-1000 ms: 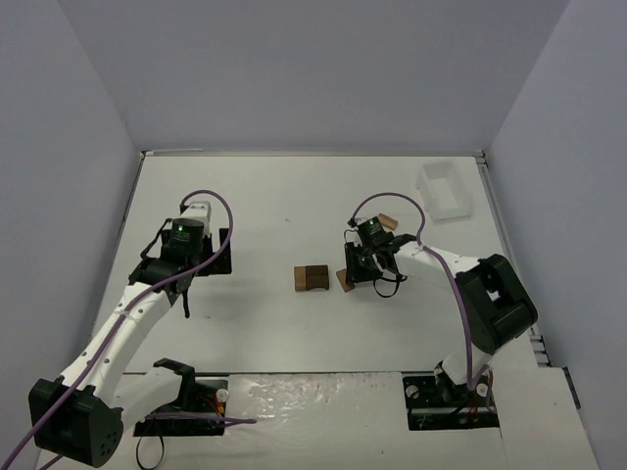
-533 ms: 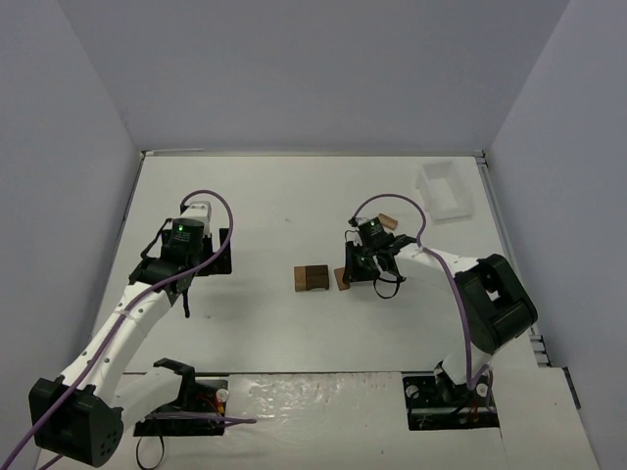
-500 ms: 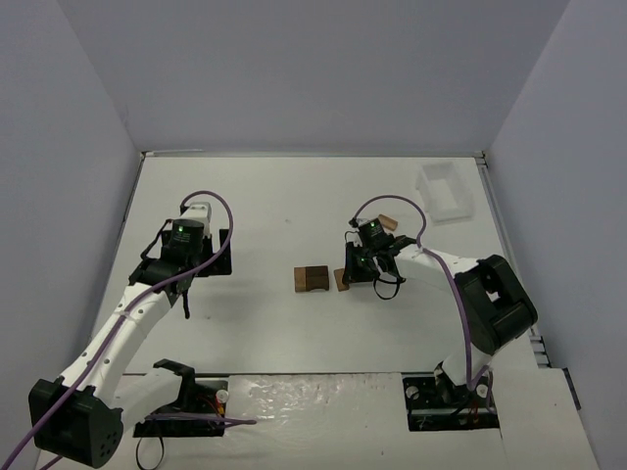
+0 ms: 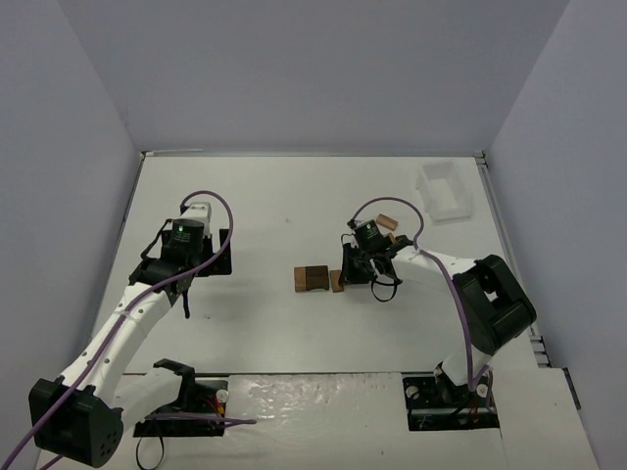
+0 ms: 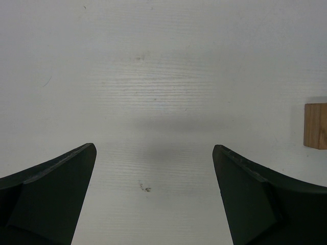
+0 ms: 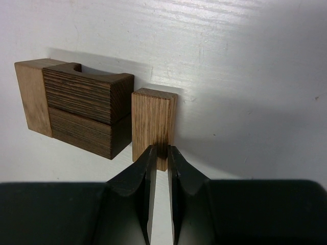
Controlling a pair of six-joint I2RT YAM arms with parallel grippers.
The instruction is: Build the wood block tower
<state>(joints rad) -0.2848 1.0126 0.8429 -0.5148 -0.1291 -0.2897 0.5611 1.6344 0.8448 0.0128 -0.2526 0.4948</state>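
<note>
The wood block tower [image 4: 313, 278] sits mid-table: two stacked dark brown blocks [image 6: 84, 109] with a light tan block [image 6: 30, 97] against their left side. A separate light tan block [image 6: 153, 122] stands just right of it with a small gap, also visible in the top view [image 4: 337, 281]. My right gripper [image 6: 159, 148] is nearly shut, its narrow tips pressed against that tan block's near face, not around it. In the top view the right gripper [image 4: 359, 272] is just right of the block. My left gripper [image 5: 153, 148] is open and empty over bare table, far left of the tower [image 4: 186, 294].
Two more loose blocks [image 4: 389, 229] lie behind the right gripper. A white tray [image 4: 443, 191] stands at the back right. A tan block's edge [image 5: 315, 125] shows at the right border of the left wrist view.
</note>
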